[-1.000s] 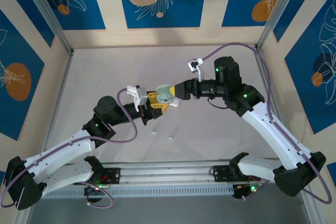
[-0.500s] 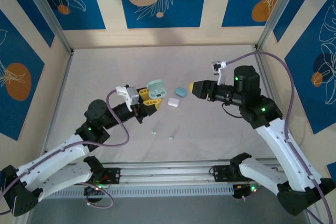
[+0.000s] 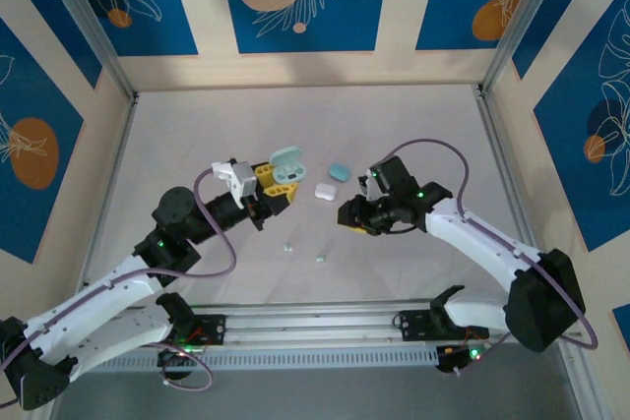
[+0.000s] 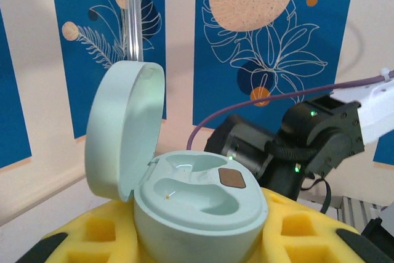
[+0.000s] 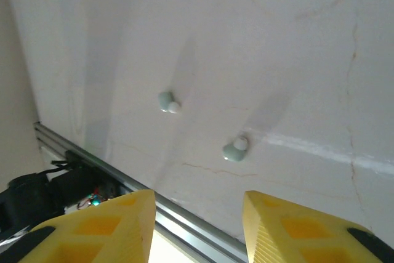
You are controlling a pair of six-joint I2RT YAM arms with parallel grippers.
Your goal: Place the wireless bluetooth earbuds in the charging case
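Top view, left fingers (image 3: 266, 180): closed on the pale green charging case (image 3: 282, 172), which is carried lid-up just left of frame centre.
Top view, right fingers (image 3: 347, 213): just right of centre, pointing toward the lower left; their spread cannot be read from this angle.
Top view, earbuds: two pale specks on the tabletop (image 3: 413, 125) below centre, the left earbud (image 3: 286, 247) and the right earbud (image 3: 320, 259), near each other but apart.
Top view, bearing: both earbuds lie below and left of the right fingers, and below and slightly right of the left fingers. The right earbud is the closer one to the free right arm.
Top view, other cases: a white case (image 3: 325, 191) and a pale blue case (image 3: 339, 172), both closed, on the tabletop between the arms.
Left wrist view, charging case (image 4: 200, 198): the base is seated between the yellow left fingers (image 4: 301, 232), with the lid (image 4: 123, 130) hinged open at the left. Both wells look empty.
Right wrist view, right fingers (image 5: 98, 229): wide apart along the bottom edge, with nothing between them.
Right wrist view, right earbud (image 5: 234, 148): at centre, above the gap and nearer the right-hand finger. Its long axis slants from lower left up to a white tip at upper right.
Right wrist view, left earbud (image 5: 167, 102): further off at upper left, with its axis slanting down to a white tip at lower right.
Judgement, next move: probably a reach up-frame and down onto the right earbud, closing across its slant.
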